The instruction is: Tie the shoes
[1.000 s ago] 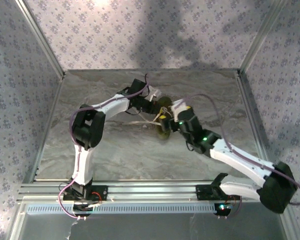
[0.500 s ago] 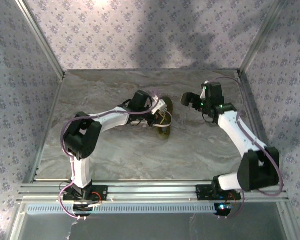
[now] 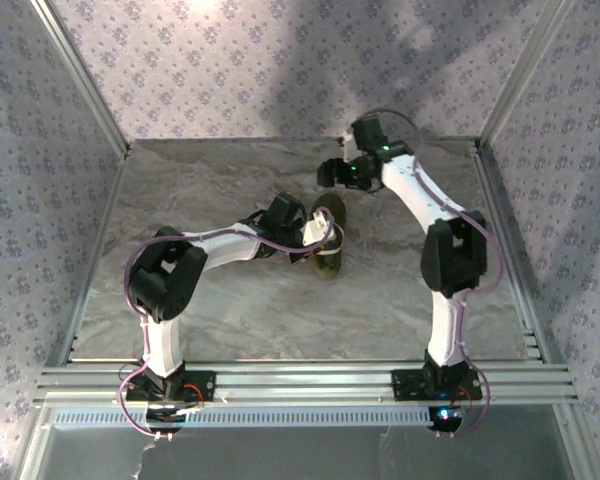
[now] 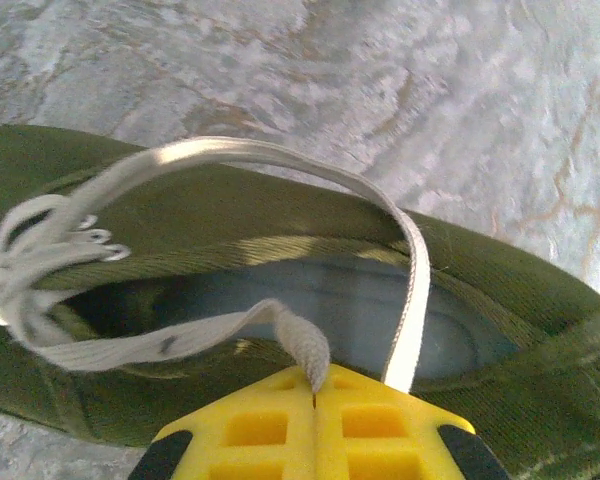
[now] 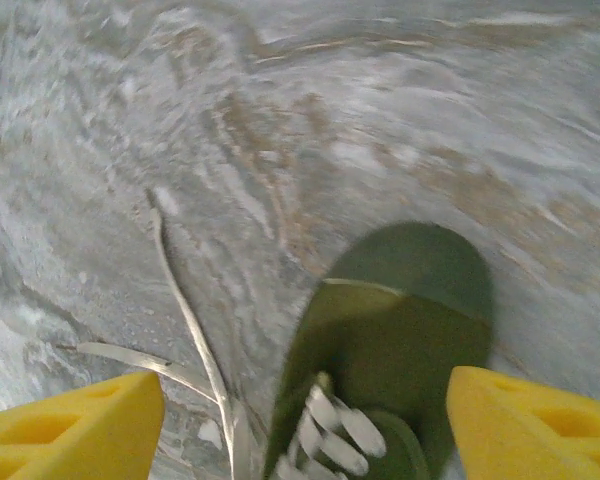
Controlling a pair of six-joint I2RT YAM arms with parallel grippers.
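Green shoe (image 3: 329, 263) lies at frame centre on the counter (image 3: 230, 310); the left claw (image 4: 313, 395) is clamped together on its white lace (image 4: 410, 285), while the right claw (image 3: 332, 172) hangs apart at upper centre.

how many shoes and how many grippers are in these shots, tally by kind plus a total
shoe, olive-green: 1
grippers: 2 (left gripper shut on the lace, right gripper open)
total: 3
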